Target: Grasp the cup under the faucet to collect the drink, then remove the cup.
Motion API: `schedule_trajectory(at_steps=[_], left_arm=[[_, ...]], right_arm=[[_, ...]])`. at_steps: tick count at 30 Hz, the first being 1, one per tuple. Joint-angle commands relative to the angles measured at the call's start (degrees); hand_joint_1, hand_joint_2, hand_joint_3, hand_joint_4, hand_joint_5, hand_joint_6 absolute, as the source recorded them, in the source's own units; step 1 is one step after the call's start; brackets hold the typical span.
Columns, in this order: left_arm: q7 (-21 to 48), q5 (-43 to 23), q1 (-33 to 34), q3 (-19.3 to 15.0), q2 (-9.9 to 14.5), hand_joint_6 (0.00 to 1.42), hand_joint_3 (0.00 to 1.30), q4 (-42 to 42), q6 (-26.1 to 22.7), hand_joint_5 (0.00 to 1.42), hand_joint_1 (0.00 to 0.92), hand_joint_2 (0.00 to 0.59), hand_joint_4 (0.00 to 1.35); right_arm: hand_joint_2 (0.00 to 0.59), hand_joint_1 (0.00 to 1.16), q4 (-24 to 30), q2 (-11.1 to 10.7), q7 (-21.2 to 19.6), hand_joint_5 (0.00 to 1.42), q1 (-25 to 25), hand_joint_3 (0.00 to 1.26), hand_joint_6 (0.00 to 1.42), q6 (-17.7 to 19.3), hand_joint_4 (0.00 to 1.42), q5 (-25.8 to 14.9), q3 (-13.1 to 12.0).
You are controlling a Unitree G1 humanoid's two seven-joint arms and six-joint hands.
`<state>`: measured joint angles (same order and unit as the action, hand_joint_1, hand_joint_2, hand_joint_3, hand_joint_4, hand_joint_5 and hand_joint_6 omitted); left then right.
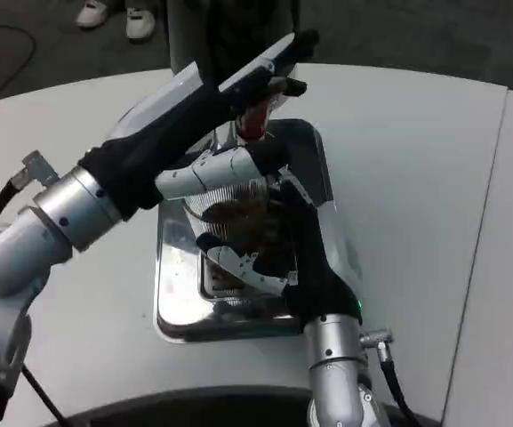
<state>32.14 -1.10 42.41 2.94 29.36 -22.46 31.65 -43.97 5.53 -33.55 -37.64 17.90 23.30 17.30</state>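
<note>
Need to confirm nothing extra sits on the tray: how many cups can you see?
1. The clear ribbed plastic cup stands over the shiny metal drip tray, held by the right hand. Arms may hide others.

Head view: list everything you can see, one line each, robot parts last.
cup: one, clear with dark drink inside, above the tray, held by the right hand
faucet lever: one, red, above the cup, under the left hand
drip tray: one, shiny metal, centre of the table under the cup
table: one, white, filling most of the view
cable: one, black, on the dark floor at top left
shoes: one pair, white, on the floor at the top edge
left hand: one, white and black, resting on top of the faucet lever
right hand: one, white and black, gripping the cup from the right side
</note>
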Motion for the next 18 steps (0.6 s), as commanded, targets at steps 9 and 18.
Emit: schedule_trajectory(at_steps=[9, 18], left_arm=[[0.39, 0.57, -2.69, -0.59, 1.67, 0.06, 0.01, 0.14, -2.01, 0.13, 0.000, 0.070, 0.00], [0.18, 0.06, -3.68, -2.00, 1.78, 0.06, 0.01, 2.76, -3.80, 0.12, 0.000, 0.069, 0.00]], right_arm=[[0.173, 0.87, -2.26, 5.38, -0.68, 0.72, -4.17, 0.49, 0.60, -0.22, 0.65, 0.12, 1.15], [0.166, 0.89, -0.47, 4.55, -1.02, 0.89, -3.74, 0.67, 0.85, -0.36, 0.78, 0.47, 1.43]])
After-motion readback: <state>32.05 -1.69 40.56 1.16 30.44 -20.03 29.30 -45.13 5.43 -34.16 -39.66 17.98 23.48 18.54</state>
